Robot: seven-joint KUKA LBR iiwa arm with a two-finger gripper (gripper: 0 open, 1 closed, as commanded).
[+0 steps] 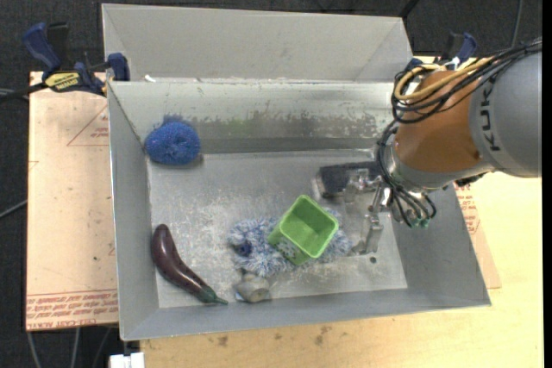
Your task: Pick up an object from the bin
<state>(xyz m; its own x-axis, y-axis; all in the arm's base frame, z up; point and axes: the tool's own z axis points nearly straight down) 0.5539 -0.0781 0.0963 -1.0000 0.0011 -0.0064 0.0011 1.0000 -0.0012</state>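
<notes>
You have a green square cup (304,227) right of the middle of the bin (259,108), tilted, its open mouth facing up toward you. It touches a blue-and-white fuzzy cloth (252,239) that spreads out to its left. Just below the cloth sits a small grey lump (253,291). A dark purple eggplant (177,265) lies slantwise at the lower left. A blue puffy ball (172,142) sits in the upper left corner. A dark grey block (332,178) lies just above the cup.

Only the black letters "KUK" can be read, on the arm's grey link (516,118).
</notes>
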